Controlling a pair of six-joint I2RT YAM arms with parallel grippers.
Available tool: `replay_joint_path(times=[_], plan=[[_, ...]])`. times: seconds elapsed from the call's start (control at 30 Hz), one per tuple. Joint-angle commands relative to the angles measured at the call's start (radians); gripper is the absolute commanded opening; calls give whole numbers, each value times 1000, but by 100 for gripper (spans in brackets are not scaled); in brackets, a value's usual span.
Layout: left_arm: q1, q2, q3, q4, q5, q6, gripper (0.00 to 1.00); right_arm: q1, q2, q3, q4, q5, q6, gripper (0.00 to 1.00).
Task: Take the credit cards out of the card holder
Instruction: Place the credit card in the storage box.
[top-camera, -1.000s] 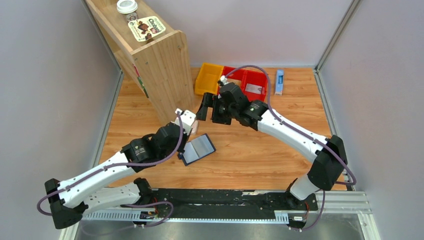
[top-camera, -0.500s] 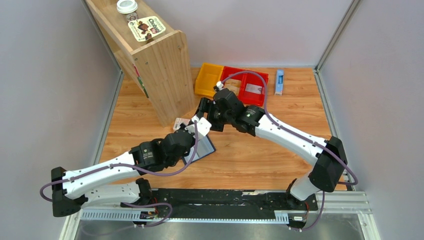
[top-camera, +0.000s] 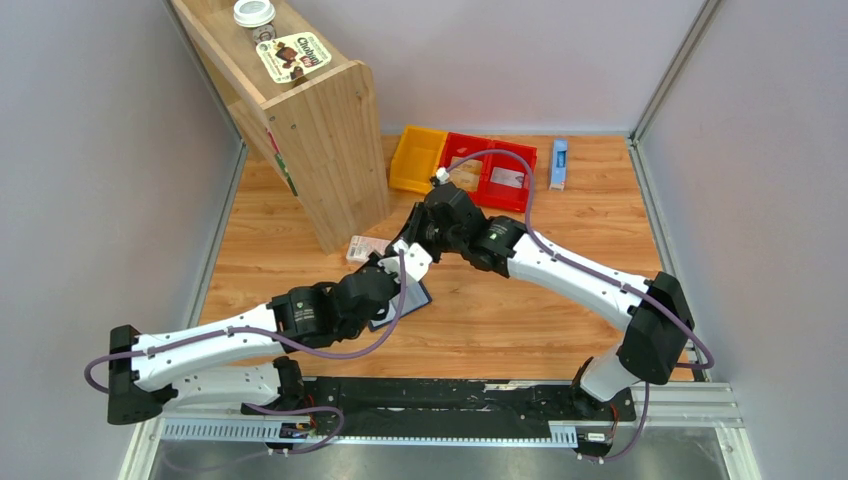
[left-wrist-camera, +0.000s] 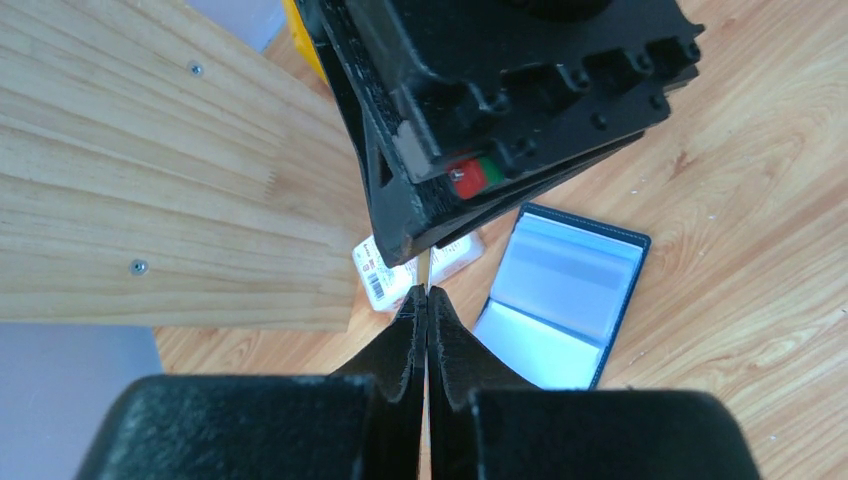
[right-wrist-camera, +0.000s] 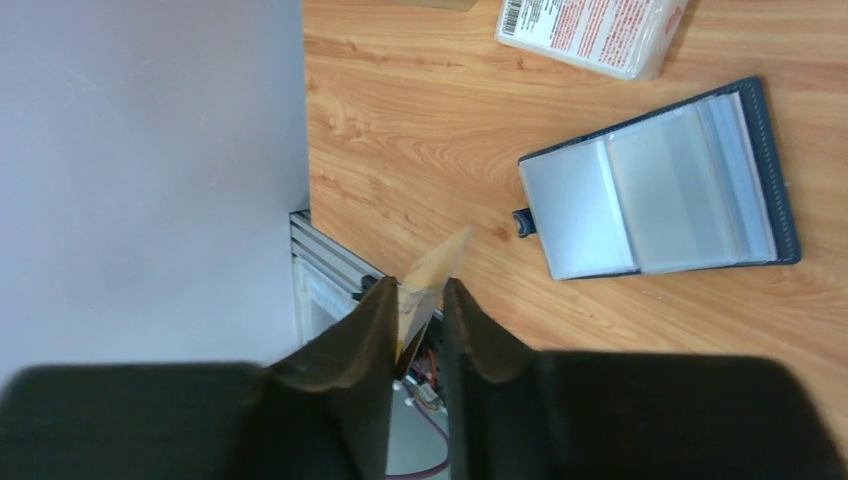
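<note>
The card holder lies open on the table, navy with pale pockets, half under my left arm; it also shows as the card holder and the card holder. My left gripper is shut on a thin tan credit card, seen edge-on above the table. My right gripper meets it from the other side. The credit card slants between its narrowed jaws, with a gap beside it. In the top view both grippers meet near the left gripper, and the card is hidden.
A pink-and-white packet lies by the foot of the wooden shelf. At the back stand a yellow bin and red bins with a pale card inside, and a blue-and-white box.
My left gripper swung right and up with the card to meet the right gripper. The right gripper came a little to the left and its wide-open jaws narrowed around the card.
</note>
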Motion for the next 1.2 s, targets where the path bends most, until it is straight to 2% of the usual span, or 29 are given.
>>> replay_joint_path(times=[0.0, 0.1, 0.17, 0.3, 0.4, 0.5, 0.6, 0.7, 0.87, 1.0, 1.13, 1.17], plan=[[-20, -1, -2, 41, -27, -36, 0, -1, -4, -28, 33, 60, 38, 15], [-23, 5, 1, 23, -16, -83, 0, 0, -7, -37, 35, 62, 44, 0], [-23, 1, -2, 18, -18, -138, 5, 0, -15, -52, 44, 68, 45, 0], [-22, -36, -9, -11, -44, -281, 29, -3, -49, -95, 85, 126, 25, 0], [-19, -68, -26, -29, -64, -374, 53, -21, -78, -143, 140, 155, 5, 0], [21, -111, -45, -57, -46, -494, 61, -65, -105, -190, 183, 192, -22, 0], [110, -150, -77, -68, 39, -578, 65, -133, -128, -238, 249, 235, -70, 0], [254, -170, -129, -40, 187, -666, 66, -226, -139, -284, 343, 263, -105, 0], [446, -142, -166, 24, 370, -767, 70, -371, -61, -269, 496, 330, -165, 0], [509, -102, -192, 99, 491, -815, 72, -423, 57, -210, 619, 418, -240, 0], [528, -90, -227, 153, 499, -868, 75, -444, 227, -94, 686, 465, -284, 0], [529, -91, -249, 165, 495, -879, 79, -447, 267, -65, 711, 474, -294, 0]])
